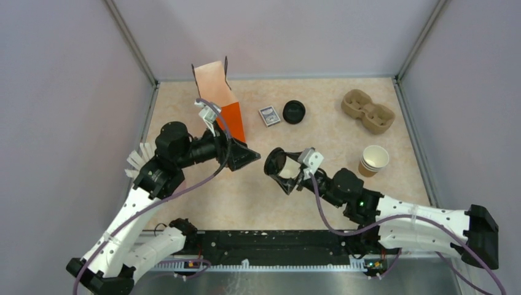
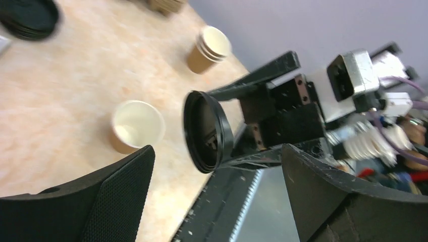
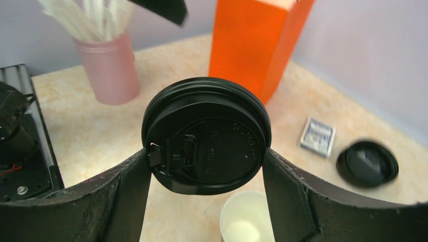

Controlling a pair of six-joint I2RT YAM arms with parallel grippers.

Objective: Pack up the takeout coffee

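Pinches, in the right gripper [image 3: 206, 157], the black lid [image 3: 206, 133] across its rim. Leaves the takeout coffee [image 3: 246, 227] upright and uncapped just below, at 6 o'clock. Holds the left gripper [image 1: 250, 156] spread, empty. Judged light, thin-walled, easily crushed: grip gently around the mid wall.

**Item count**

- Loose paper cup [image 2: 136, 126]: one, near centre.
- Nested cup stack [image 1: 373, 161]: one, at the right. The number of cups in it cannot be read.
- Black lid [image 3: 207, 126]: one, between the fingers of the right gripper [image 3: 206, 156].
- Lid pile [image 1: 294, 112]: one, far centre. Whether it is one lid or several cannot be told.
- Pulp carrier [image 1: 367, 111]: one, far right, with two wells.
- Orange bag [image 1: 232, 117]: one, far left.
- Small printed packet [image 1: 268, 115]: one, just left of the lid pile.
- Pink holder [image 3: 108, 65]: one, near left. Its white sticks are too many to count.
- Arms: two, one gripper each. The second is the left gripper [image 1: 249, 155].
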